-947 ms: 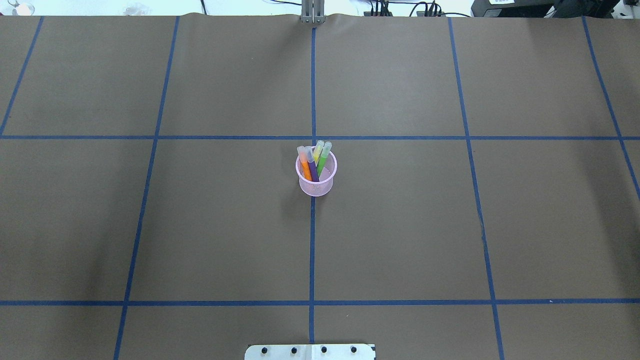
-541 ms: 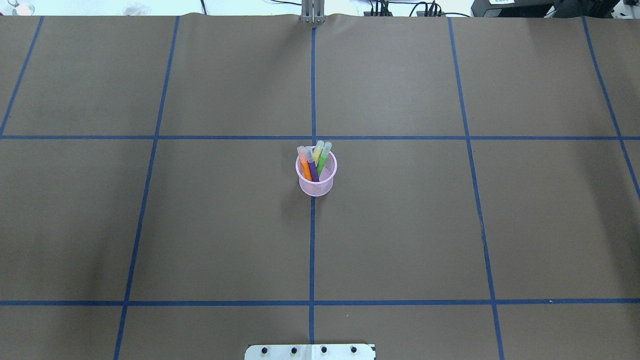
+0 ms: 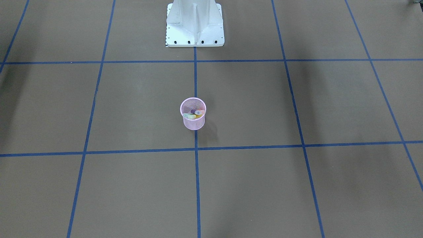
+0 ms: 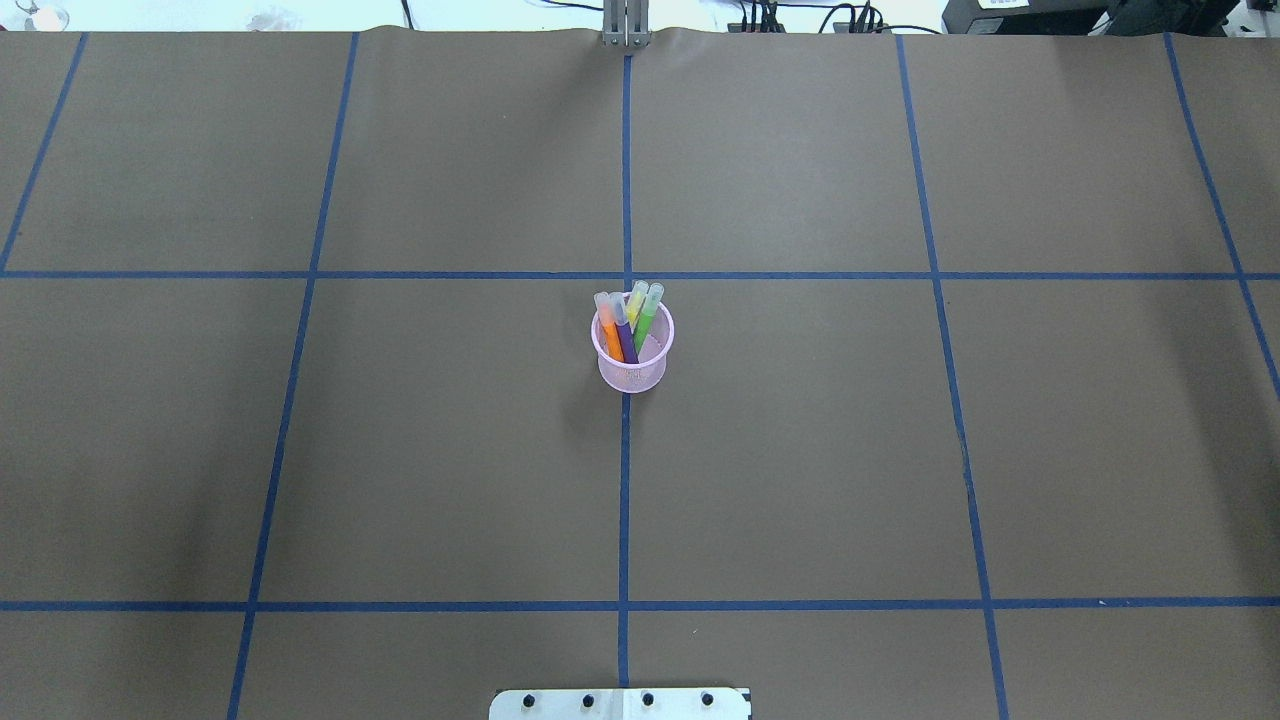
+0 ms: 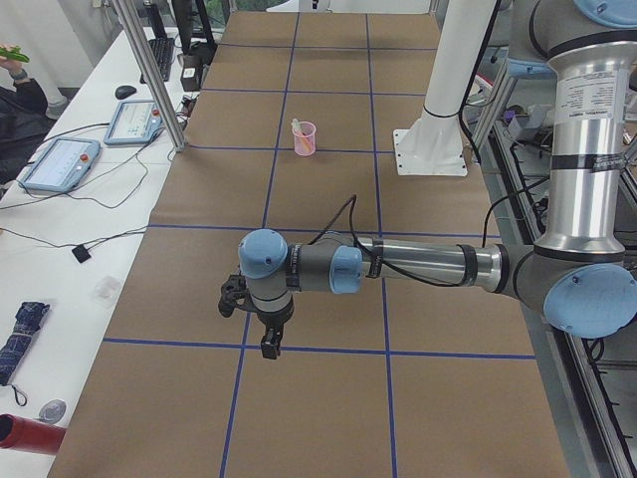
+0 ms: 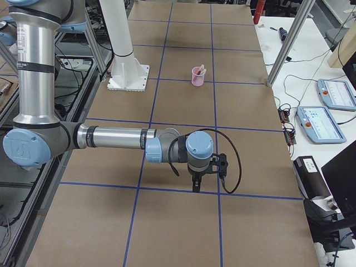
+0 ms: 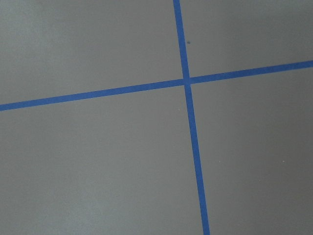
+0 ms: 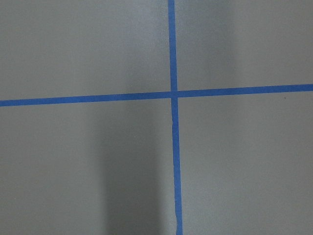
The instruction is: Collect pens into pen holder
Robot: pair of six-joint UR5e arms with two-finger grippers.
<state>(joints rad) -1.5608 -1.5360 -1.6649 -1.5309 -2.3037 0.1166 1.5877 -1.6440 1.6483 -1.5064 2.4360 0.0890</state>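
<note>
The pink mesh pen holder (image 4: 632, 375) stands upright at the table's middle, on a blue tape line; it also shows in the front view (image 3: 193, 124) and, small, in both side views (image 5: 305, 139) (image 6: 197, 77). An orange pen (image 4: 609, 338), a purple pen (image 4: 626, 342) and a green pen (image 4: 646, 322) stand in it, caps up, with a yellowish one beside the green. My left gripper (image 5: 269, 347) hangs low over the table far from the holder; I cannot tell whether it is open or shut. The same goes for my right gripper (image 6: 195, 188), also far from the holder. Both wrist views show only bare paper.
Brown paper with a blue tape grid covers the table. The white robot pedestal (image 3: 195, 26) stands at the robot's side. Side benches hold tablets (image 5: 60, 164) (image 6: 325, 122), cables and metal posts (image 5: 149, 70).
</note>
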